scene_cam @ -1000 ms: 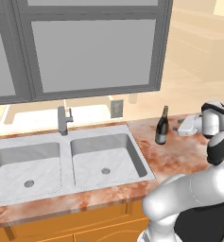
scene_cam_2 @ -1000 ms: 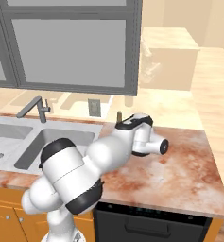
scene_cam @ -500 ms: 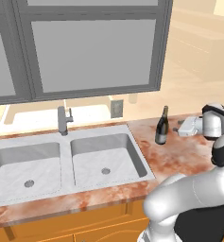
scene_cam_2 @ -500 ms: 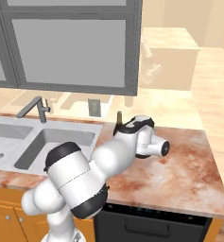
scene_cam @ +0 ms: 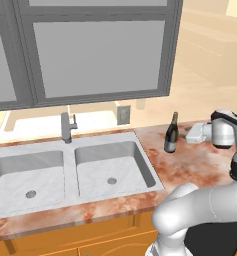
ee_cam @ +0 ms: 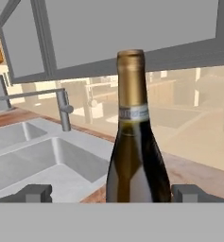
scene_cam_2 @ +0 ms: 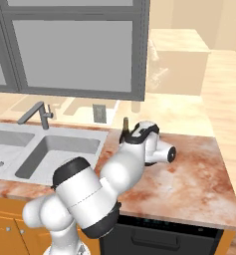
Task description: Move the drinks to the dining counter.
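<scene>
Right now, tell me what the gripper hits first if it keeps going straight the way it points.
Most likely the wine bottle: in the hand view it stands upright, centred between the open gripper's fingertips. The left base view shows the hand level with the bottle, apparently still short of it, with the sink beyond.

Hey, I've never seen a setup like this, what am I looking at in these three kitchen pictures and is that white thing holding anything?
These are computer-rendered pictures of a white robot arm in a kitchen. Two cameras ride behind the arm, one to its left and one to its right, looking down over a reddish marble counter with a steel double sink and a faucet. The third camera sits on the arm's hand, looking along its pincer.

On the counter, right of the sink, stands a dark wine bottle, upright. In the hand picture the bottle sits between the two open finger tips, very close. The pincer is open and holds nothing; whether the tips touch the glass I cannot tell.
</scene>
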Robot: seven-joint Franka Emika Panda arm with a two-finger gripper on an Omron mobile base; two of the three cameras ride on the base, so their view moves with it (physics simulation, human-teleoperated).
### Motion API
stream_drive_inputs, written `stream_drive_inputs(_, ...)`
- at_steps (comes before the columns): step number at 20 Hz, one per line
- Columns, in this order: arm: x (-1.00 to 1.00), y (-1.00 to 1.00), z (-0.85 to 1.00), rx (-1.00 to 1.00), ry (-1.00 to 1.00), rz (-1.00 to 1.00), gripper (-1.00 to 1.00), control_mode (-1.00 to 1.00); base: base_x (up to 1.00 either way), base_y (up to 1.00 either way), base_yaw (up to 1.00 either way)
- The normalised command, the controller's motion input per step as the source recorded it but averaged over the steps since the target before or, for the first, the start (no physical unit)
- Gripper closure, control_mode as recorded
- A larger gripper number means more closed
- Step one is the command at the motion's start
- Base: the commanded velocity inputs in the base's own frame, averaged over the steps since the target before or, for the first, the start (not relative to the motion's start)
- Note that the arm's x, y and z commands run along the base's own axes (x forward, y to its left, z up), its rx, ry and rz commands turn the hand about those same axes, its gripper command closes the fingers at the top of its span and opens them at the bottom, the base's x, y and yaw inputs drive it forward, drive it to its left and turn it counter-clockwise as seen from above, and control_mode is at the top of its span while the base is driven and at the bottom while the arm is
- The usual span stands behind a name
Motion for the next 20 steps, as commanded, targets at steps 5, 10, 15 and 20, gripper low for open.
stream_drive_inputs(5, 0.12, 0.3, 0.02, 0.0, 0.0, 0.0, -1.0, -1.0, 0.0, 0.0, 0.0)
stream_drive_inputs(10, 0.06, 0.05, 0.05, 0.0, 0.0, 0.0, -1.0, -1.0, 0.0, 0.0, 0.0)
stream_drive_inputs(15, 0.11, 0.0, 0.05, 0.0, 0.0, 0.0, -1.0, -1.0, 0.0, 0.0, 0.0)
stream_drive_inputs(20, 0.13, 0.0, 0.02, 0.0, 0.0, 0.0, -1.0, -1.0, 0.0, 0.0, 0.0)
